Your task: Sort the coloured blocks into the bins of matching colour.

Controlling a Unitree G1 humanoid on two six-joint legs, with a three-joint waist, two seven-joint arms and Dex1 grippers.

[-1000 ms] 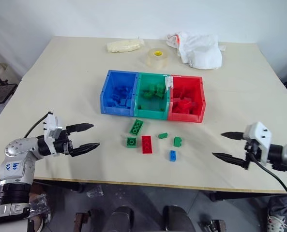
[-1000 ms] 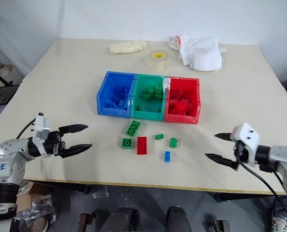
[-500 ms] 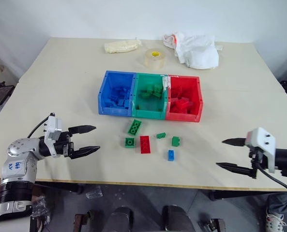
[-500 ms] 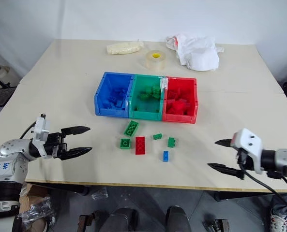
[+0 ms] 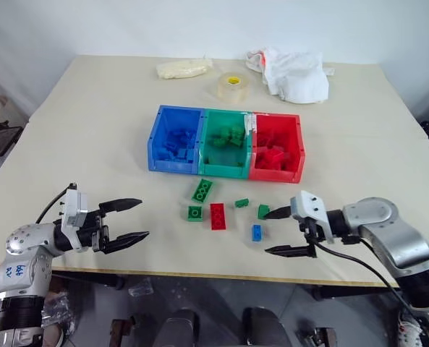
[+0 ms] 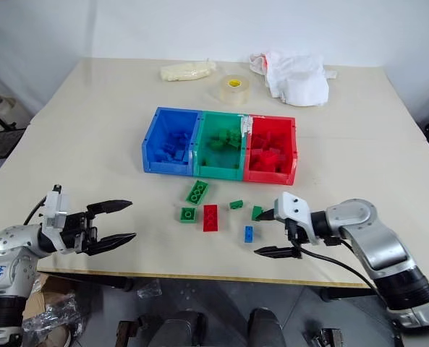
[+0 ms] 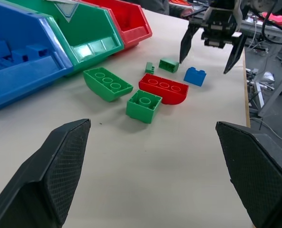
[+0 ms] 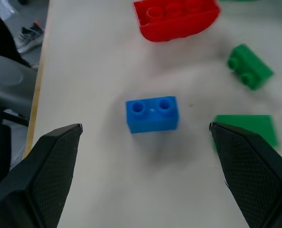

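Six loose blocks are left on the table (image 5: 77,116) just near of the bins (image 5: 227,143), which are set in a row, blue left, green middle, red right, each already holding bricks of its colour. The blue block (image 8: 152,114) is framed between the right gripper's (image 5: 281,231) fingers in the right wrist view; the jaws are spread wide with nothing held, stopped just right of the block, not touching it. The block is a two-stud brick, studs up, lying flat; its long axis is seen running roughly across the gap between the fingers, so a pinch as aligned would land on the short ends. It is judged light, rigid and smooth plastic, likely to skid on the table if nudged by one finger first; hold is best taken low on the flat side walls, not on the studs, with both fingers closing together. Left of it lie the red block (image 5: 218,215), long axis near to far, a square green block (image 5: 195,212), and a long green block (image 5: 203,189) angled toward the green bin; two small green blocks (image 5: 264,211) are just far of the blue one. The left gripper (image 5: 127,220) is also wide open and empty, hovering well left of the blocks near the table's near edge. Tape roll (image 5: 233,86) and cloth (image 5: 294,72) are at the far side.
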